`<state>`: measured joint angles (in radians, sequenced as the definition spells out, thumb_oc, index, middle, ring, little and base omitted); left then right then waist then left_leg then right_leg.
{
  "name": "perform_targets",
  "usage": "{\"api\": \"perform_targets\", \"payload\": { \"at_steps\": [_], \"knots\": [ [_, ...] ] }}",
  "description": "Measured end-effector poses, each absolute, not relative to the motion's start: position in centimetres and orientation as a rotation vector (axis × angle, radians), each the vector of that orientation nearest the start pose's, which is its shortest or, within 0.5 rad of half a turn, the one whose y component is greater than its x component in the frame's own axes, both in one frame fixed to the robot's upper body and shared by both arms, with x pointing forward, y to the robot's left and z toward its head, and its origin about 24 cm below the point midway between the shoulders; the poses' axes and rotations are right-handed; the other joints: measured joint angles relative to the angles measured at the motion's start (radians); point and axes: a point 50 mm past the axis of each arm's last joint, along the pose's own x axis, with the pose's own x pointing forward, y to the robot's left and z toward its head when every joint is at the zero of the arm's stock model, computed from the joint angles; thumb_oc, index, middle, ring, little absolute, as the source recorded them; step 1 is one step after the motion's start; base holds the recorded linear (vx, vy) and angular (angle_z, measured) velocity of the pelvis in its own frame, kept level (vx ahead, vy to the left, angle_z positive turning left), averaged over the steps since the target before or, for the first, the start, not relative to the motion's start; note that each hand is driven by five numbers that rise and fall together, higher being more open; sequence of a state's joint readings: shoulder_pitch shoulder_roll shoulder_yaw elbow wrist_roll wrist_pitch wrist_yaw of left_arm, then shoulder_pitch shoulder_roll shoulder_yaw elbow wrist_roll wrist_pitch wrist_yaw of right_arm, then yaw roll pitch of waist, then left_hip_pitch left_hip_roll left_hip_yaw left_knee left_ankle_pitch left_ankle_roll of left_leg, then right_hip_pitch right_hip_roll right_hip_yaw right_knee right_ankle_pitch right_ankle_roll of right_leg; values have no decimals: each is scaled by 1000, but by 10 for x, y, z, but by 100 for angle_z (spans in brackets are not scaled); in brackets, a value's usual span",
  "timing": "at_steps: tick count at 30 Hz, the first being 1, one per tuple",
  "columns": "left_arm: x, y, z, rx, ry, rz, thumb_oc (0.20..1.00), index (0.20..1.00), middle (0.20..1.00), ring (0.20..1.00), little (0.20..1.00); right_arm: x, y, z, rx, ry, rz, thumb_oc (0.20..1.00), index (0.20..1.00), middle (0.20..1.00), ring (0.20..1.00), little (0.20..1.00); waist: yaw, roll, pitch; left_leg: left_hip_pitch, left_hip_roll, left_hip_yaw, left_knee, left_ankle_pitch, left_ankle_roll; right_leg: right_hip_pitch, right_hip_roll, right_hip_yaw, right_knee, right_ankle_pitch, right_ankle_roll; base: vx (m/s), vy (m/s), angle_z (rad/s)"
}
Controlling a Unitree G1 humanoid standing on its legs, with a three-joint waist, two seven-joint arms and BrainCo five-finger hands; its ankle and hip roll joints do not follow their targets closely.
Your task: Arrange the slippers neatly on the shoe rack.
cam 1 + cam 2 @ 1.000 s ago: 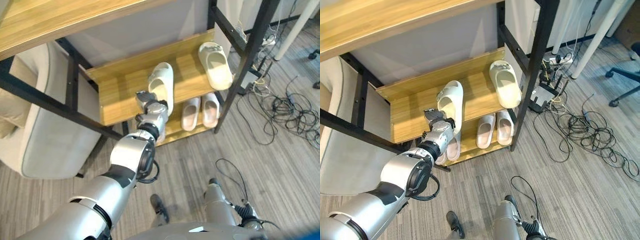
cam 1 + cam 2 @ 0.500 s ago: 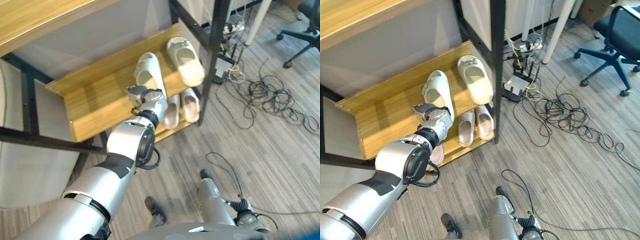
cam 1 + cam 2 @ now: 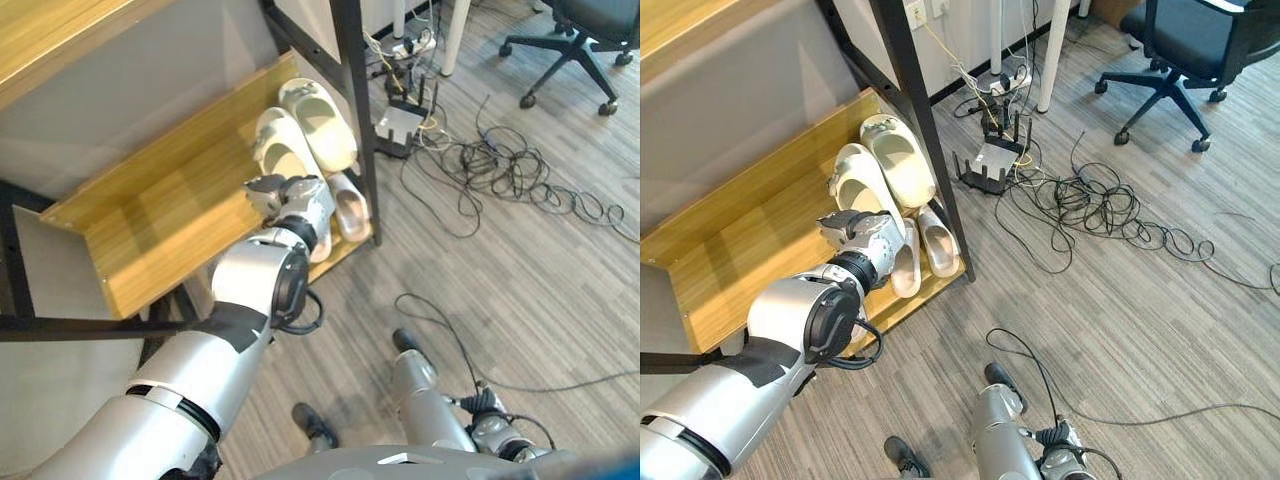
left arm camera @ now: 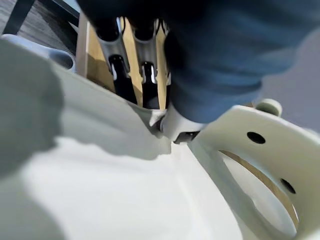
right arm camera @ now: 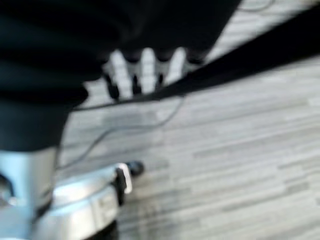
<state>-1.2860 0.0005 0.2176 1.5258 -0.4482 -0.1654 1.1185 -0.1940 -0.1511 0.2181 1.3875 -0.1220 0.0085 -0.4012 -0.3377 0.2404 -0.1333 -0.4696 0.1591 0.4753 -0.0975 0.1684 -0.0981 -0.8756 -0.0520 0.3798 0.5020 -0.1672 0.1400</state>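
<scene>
— Since a second earlier, what moved?
— Your left hand point(image 3: 290, 196) carried the cream slipper point(image 3: 281, 150) rightward beside its mate point(image 3: 322, 122) on the shoe rack point(image 3: 170, 205), fingers curled round its heel. Set it parallel before letting go.

A tangle of black cables point(image 3: 1095, 215) is lying on the grey plank floor point(image 3: 1160, 330). A black router point(image 3: 990, 160) is sitting near them, and a dark office chair point(image 3: 1185, 45) is standing close beyond them.
</scene>
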Motion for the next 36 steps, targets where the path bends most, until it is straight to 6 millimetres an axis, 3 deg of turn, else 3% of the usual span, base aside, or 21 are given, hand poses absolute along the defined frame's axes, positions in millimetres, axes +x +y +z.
{"api": "perform_targets", "payload": {
  "at_steps": [2,5,9,14,17,21,25,27,30,32,33,36],
  "knots": [
    [389,119,120,-299,399,1021,429,429,429,429,429,138,-214,-152,-656,1099,-183,1000,1000,1000,1000,1000,0,3,-3,1,-5,8,0,2,-1,-2,-2,8,-1,3,5,25,2,-5],
    [386,120,115,-295,430,1059,536,536,536,536,536,137,-216,-151,-664,1103,-189,1000,1000,1000,1000,1000,1,17,-14,0,-4,9,1,20,0,-4,1,6,8,3,3,-12,-22,3],
    [384,123,112,-309,464,1094,586,586,586,586,586,136,-218,-151,-676,1114,-200,1000,1000,1000,1000,1000,8,15,-22,-3,10,8,0,67,13,0,7,-1,-3,16,-12,-28,-42,-3],
    [381,122,109,-306,497,1115,567,567,567,567,567,139,-217,-150,-688,1100,-206,1000,1000,1000,1000,1000,-6,14,-23,-5,15,7,0,74,6,2,15,-6,-14,23,-13,5,-6,0],
    [380,123,109,-297,505,1150,573,573,573,573,573,169,-204,-141,-613,1003,-222,1000,1000,1000,1000,1000,-9,11,-27,-7,19,6,0,41,11,1,19,-10,-13,28,-13,6,-9,1],
    [374,122,104,-267,540,1197,576,576,576,576,576,200,-176,-130,-550,897,-184,1000,1000,1000,1000,1000,3,9,-77,-20,21,6,0,1,-24,-3,8,-9,-32,37,-16,0,0,0],
    [374,123,107,-272,501,1230,583,583,583,583,583,204,-163,-128,-523,869,-162,1000,1000,1000,1000,1000,-1,11,-107,-19,10,6,1,28,-7,0,2,-9,-31,42,-6,5,-5,4],
    [377,125,114,-311,452,1236,592,592,592,592,592,197,-158,-132,-511,881,-152,1000,1000,1000,1000,1000,2,8,-109,-20,9,2,5,44,2,8,-2,-14,-31,41,-5,12,-10,10],
    [383,126,128,-364,352,1221,683,683,683,683,683,193,-156,-134,-503,891,-146,1000,1000,1000,1000,1000,2,6,-107,-18,14,-18,5,66,16,15,-6,-26,-33,40,-8,2,-12,6],
    [387,126,138,-393,292,1204,853,853,853,853,853,193,-157,-134,-503,889,-151,1000,1000,1000,1000,1000,2,4,-106,-15,17,-20,5,68,13,16,-2,-32,-34,38,-11,0,0,0],
    [388,125,142,-394,268,1194,1000,1000,1000,1000,1000,189,-159,-136,-504,896,-155,1000,1000,1000,1000,1000,2,2,-104,-11,17,-20,4,68,13,20,-1,-32,-32,36,-12,0,0,0],
    [390,116,151,-340,181,1133,1000,1000,1000,1000,1000,186,-166,-136,-498,892,-173,1000,1000,1000,1000,1000,8,0,-102,0,19,-23,0,44,15,27,-1,-34,-23,24,-10,-1,-1,5]
  ]
}}
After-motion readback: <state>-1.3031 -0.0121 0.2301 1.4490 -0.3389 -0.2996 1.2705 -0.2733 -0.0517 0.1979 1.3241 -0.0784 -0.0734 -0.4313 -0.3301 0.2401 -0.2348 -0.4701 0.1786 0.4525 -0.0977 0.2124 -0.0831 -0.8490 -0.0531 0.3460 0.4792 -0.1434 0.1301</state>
